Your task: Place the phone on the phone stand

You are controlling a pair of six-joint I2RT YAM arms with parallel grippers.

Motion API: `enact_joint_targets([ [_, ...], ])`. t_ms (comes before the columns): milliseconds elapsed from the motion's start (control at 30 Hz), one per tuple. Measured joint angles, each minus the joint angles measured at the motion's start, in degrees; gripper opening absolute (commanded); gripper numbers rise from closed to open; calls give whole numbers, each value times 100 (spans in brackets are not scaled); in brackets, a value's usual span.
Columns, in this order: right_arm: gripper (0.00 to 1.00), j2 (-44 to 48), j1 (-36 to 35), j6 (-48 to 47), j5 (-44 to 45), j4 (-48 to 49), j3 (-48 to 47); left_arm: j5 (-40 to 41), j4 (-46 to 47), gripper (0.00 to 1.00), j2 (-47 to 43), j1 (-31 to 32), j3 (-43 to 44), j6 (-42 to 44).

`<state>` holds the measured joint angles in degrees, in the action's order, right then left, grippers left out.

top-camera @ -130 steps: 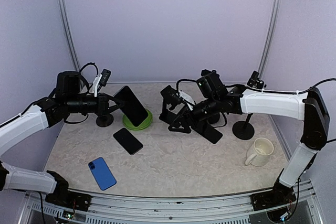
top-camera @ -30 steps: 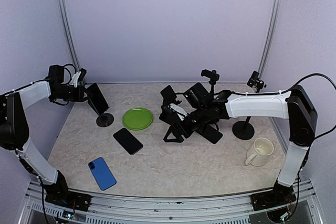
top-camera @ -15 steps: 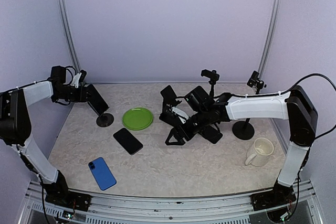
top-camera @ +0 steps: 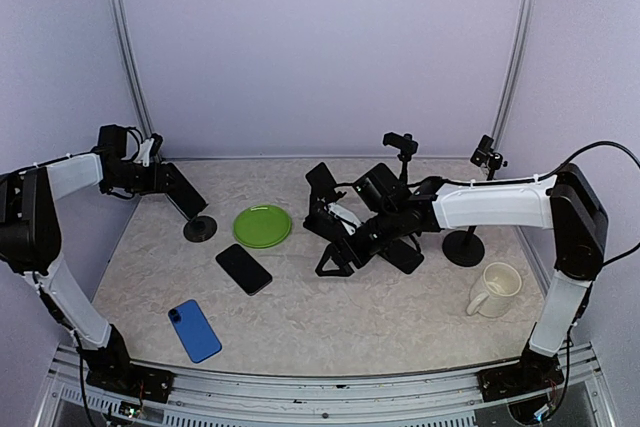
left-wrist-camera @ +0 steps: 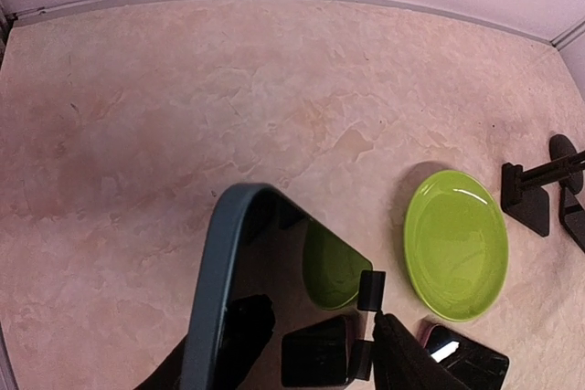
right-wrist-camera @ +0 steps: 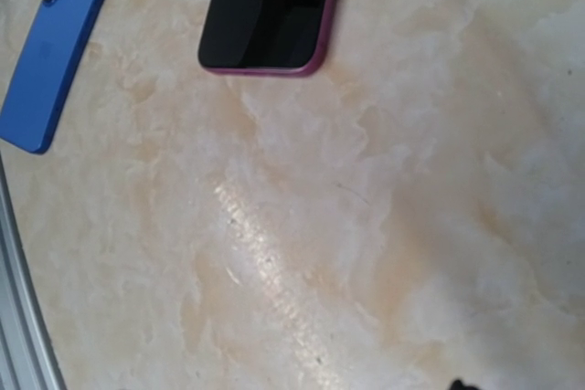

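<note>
A dark phone [top-camera: 187, 193] with a grey-blue edge leans tilted in the clip of a phone stand [top-camera: 200, 229] with a round black base, at the far left. In the left wrist view the phone [left-wrist-camera: 274, 271] fills the lower middle and the stand's clip [left-wrist-camera: 370, 289] hooks its right edge. My left gripper [top-camera: 166, 180] straddles the phone, open, with one finger on each side [left-wrist-camera: 288, 364]. My right gripper [top-camera: 341, 236] hovers at the table's middle just in front of a black folding stand [top-camera: 332, 258]. Its wrist view shows only bare table between its jaws.
A green plate [top-camera: 262, 225] lies right of the stand. A black phone with a magenta rim [top-camera: 243, 268] and a blue phone [top-camera: 195, 330] lie flat nearer the front. A pole stand [top-camera: 464, 247] and a cream mug [top-camera: 495, 289] stand at the right.
My left gripper's jaws have spread apart from the phone, which stays in the stand's clip. The right arm has shifted only slightly near the folding stand.
</note>
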<state>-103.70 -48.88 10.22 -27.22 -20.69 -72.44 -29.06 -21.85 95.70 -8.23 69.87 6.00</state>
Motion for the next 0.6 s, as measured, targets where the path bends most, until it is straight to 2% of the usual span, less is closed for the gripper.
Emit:
enact_joint_targets([
  [100,72,0,0,0,0,-2,0,42,7,68,0,0,0,-61],
  [267,72,0,0,-2,0,0,0,72,44,71,0,2,0,-151],
  [333,72,2,0,-2,0,-2,0,125,44,78,-9,2,0,-168],
  [433,73,2,0,-4,-2,-2,0,308,42,81,-76,2,-2,-208],
  [500,73,0,0,-7,-2,-2,0,483,42,98,-199,2,-9,-245],
  [600,73,2,0,-26,-2,-7,0,774,44,99,-511,24,-24,-356],
])
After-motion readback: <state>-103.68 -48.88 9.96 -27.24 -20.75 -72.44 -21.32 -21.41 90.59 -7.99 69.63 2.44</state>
